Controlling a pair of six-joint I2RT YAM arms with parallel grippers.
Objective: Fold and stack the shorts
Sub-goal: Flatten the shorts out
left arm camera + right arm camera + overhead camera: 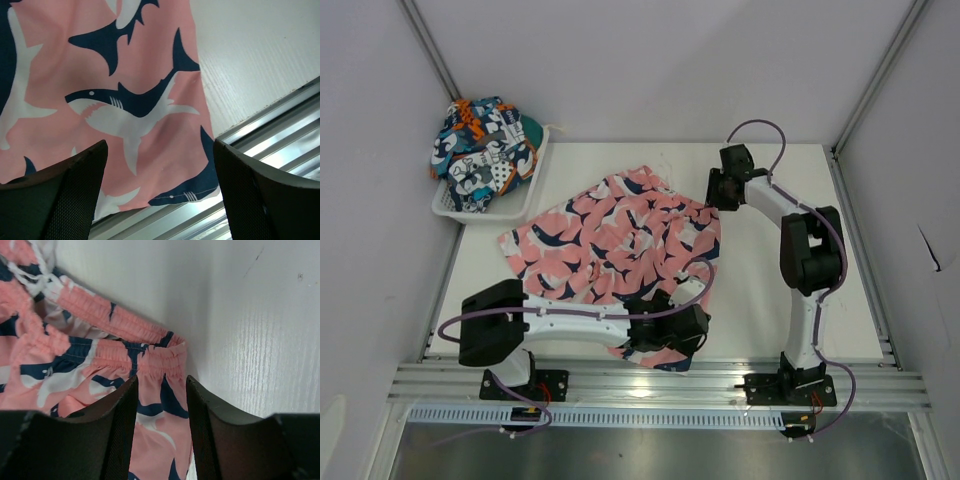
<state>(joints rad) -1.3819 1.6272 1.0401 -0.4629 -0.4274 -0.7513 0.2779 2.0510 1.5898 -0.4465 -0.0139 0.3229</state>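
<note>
1. The pink shorts [615, 240] lie spread and unfolded at the centre of the counter [770, 300]. The waistband [160, 362] points toward 2 o'clock. One leg hem points toward 6 o'clock and reaches the rail [280, 135] at the near edge.
2. The teal shorts [485, 150] sit bunched in the basket [532, 180] at 10 o'clock, just beside the pink shorts.
3. The left tool [670, 335] is at 6 o'clock of the pink shorts, over the hem corner. Its fingers [75, 195] stand wide. The cloth lies below the gap and nothing is clamped.
4. The right tool [720, 190] is at 2 o'clock, at the waistband corner. Its fingers stand narrow with a gap showing. No cloth is seen clamped in that gap.
5. The step in hand is judged to be taking hold of both ends of the 3 o'clock edge for the first fold.
6. Lower each tool until one finger slides under the edge. Take all layers of cloth, and close fully before lifting.
7. Keep the right tool clear of the drawstring [37, 277]. A grip on the cord alone would probably pull the waistband askew.
8. Raise both tools at an equal rate. Carry the edge toward 9 o'clock and keep it taut so that the fold line runs straight.
9. Lift the hem off the rail before moving it sideways, because it could snag there.
</note>
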